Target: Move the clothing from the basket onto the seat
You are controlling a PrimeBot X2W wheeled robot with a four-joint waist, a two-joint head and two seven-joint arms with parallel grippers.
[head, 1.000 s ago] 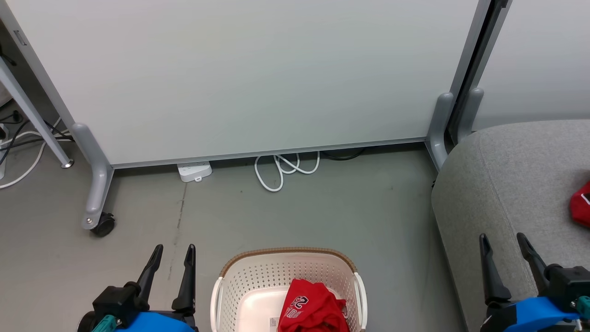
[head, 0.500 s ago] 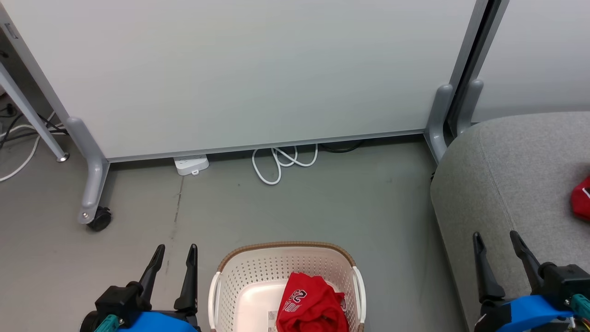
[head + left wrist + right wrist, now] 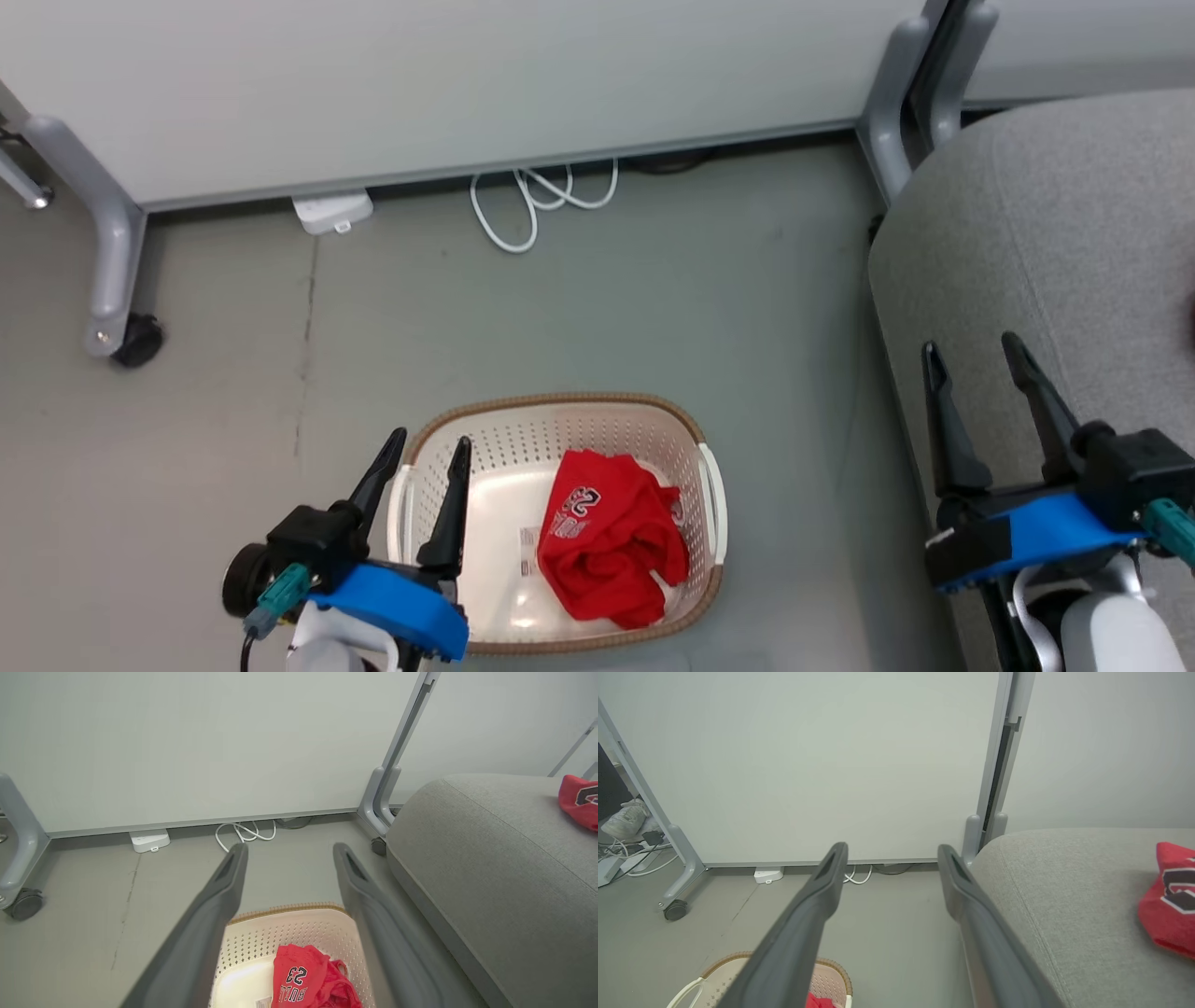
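Left pincer (image 3: pixel 430 437), right pincer (image 3: pixel 969 343) gape; one garment (image 3: pixel 607 537) in basket (image 3: pixel 551 403), another (image 3: pixel 1169 905) on seat (image 3: pixel 1055 243).

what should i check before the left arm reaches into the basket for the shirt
1. Left gripper open and empty: ok, jaws apart, nothing between them.
2. Right gripper open and empty: ok.
3. Red garment exposed: ok, it lies bunched on the floor of the basket, uncovered.
4. Left gripper lined up over the garment: not ok, in the head view it sits at the basket's left edge, with the garment to its right.
5. Free room on the seat: ok, the second red garment lies far to one side.
6. Anything under the red garment: cannot tell.
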